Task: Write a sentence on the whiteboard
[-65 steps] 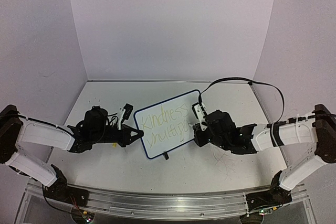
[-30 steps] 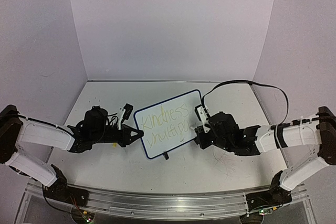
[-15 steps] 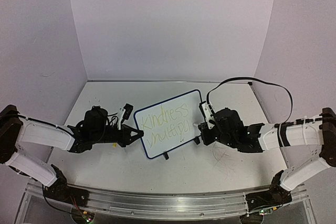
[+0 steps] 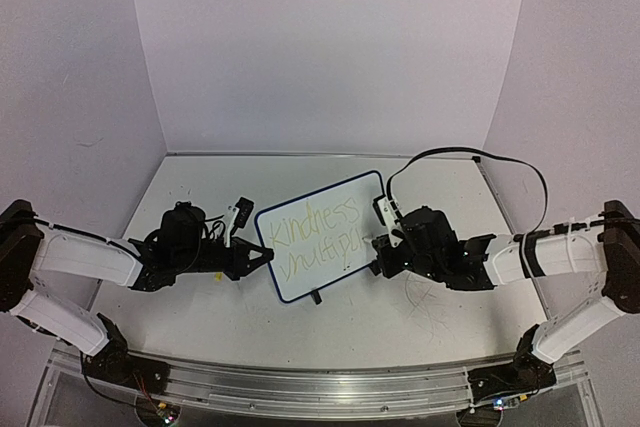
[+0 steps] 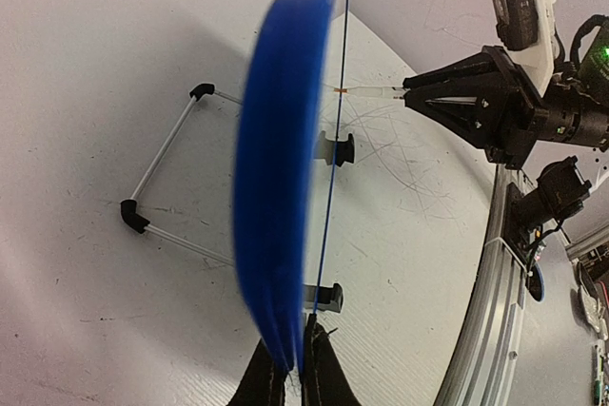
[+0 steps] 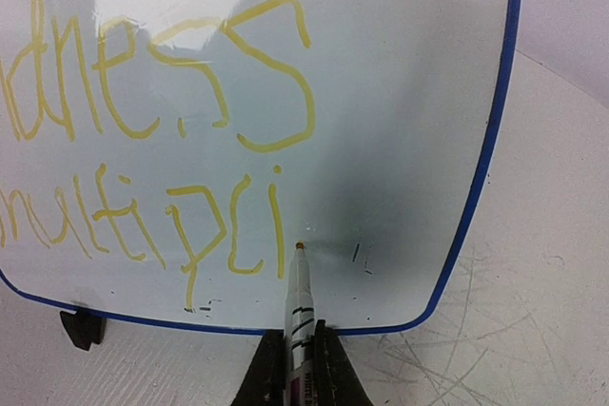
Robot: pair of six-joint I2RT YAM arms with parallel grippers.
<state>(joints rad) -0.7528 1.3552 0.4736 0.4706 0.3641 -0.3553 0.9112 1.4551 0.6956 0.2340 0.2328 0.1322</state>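
The whiteboard (image 4: 318, 235) stands tilted at the table's middle, white with a thin dark-blue frame; it also shows edge-on in the left wrist view (image 5: 285, 149) and face-on in the right wrist view (image 6: 400, 92). The sentence (image 4: 315, 232) in yellow-green reads "Kindness" over "multipli"; the right wrist view shows "dness" over "ultipli" (image 6: 162, 111). My left gripper (image 5: 290, 377) is shut on the board's left edge. My right gripper (image 6: 300, 368) is shut on a marker (image 6: 299, 306); its tip rests at the board just right of the last "i".
Black wire stand feet (image 5: 133, 218) rest on the scuffed tabletop behind the board. Grey scratch marks (image 4: 425, 309) cover the table under my right arm. A black cable (image 4: 470, 159) arcs above the right arm. The metal rail (image 4: 300, 387) runs along the near edge.
My right gripper has shifted along the second line while writing, adding the final "i" after "multipl". The left gripper and board have stayed still.
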